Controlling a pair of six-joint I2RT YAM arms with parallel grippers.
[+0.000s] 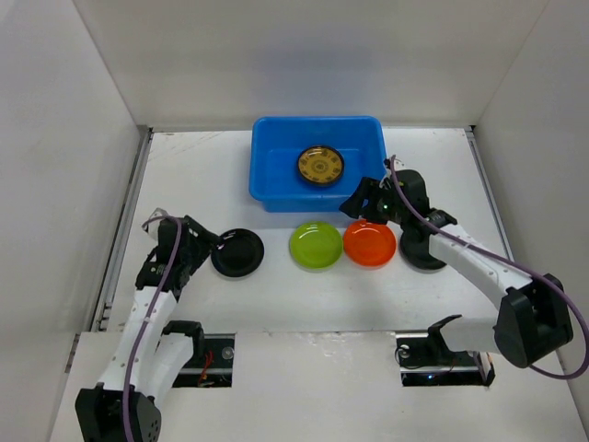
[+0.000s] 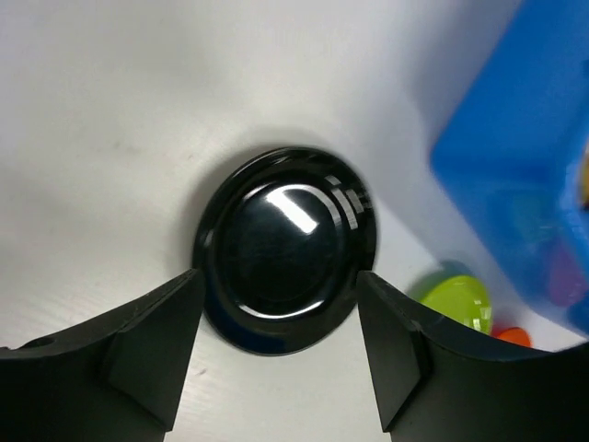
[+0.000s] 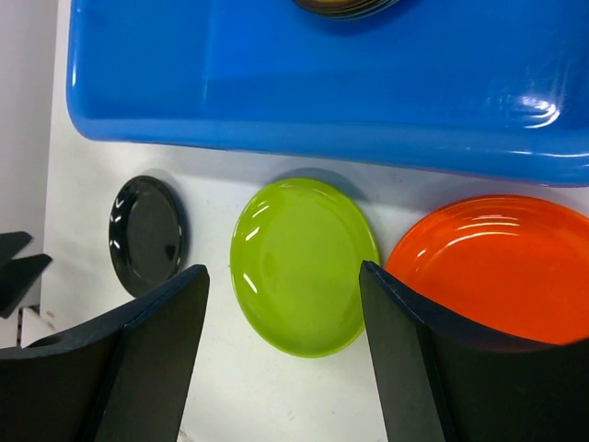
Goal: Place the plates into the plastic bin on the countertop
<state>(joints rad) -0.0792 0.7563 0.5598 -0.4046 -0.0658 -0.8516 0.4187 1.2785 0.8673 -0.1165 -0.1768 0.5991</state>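
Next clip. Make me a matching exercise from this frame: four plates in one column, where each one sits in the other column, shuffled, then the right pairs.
Things
1. yellow-brown patterned round plate
2. glossy black round plate
3. lime green round plate
4. orange round plate

Places
A. right of that black plate, left of the orange one
B. inside the bright blue rectangular plastic bin
C. immediately right of the green plate
D. on the white countertop, at the left gripper

Pairs: 1-B; 2-D; 3-A; 4-C
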